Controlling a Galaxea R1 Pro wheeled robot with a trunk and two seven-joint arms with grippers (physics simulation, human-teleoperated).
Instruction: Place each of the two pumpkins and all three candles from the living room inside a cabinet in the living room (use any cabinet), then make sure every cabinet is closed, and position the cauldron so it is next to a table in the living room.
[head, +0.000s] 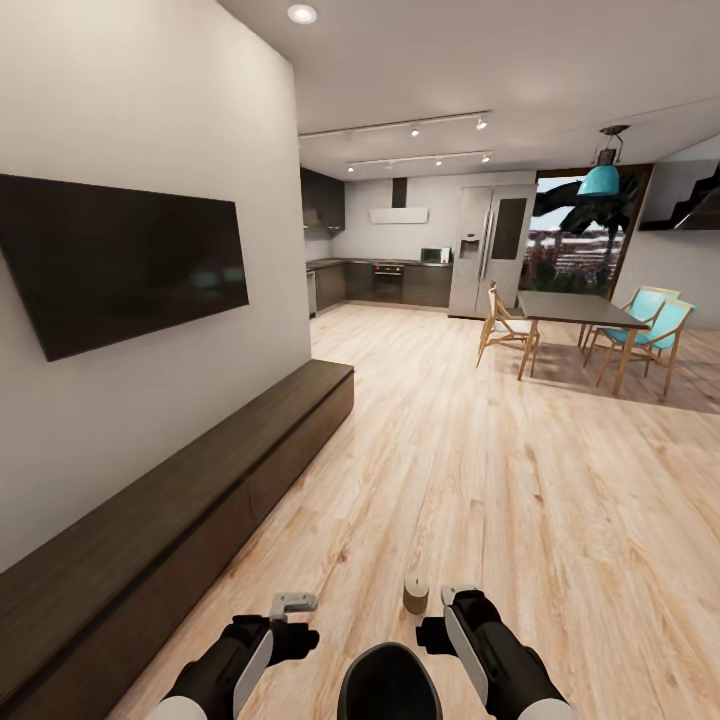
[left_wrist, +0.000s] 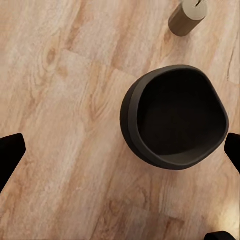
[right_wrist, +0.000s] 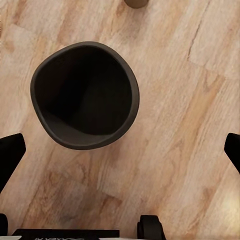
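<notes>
Sitting upright, mouth up: cauldron (head: 389, 682), between gaping left gripper (head: 292, 622) and right gripper (head: 445, 615). Standing upright just beyond: candle (head: 416, 593).

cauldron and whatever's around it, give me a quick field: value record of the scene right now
cauldron: upright on the wood floor, between the two arms, interior looks empty
candle: standing on the floor just beyond the cauldron, apart from it
cabinet: along the wall under the tv, all fronts look closed
left gripper: jaws open, holding nothing
right gripper: jaws open, holding nothing
dining table: far across the room, with chairs
pumpkins: not visible
</notes>
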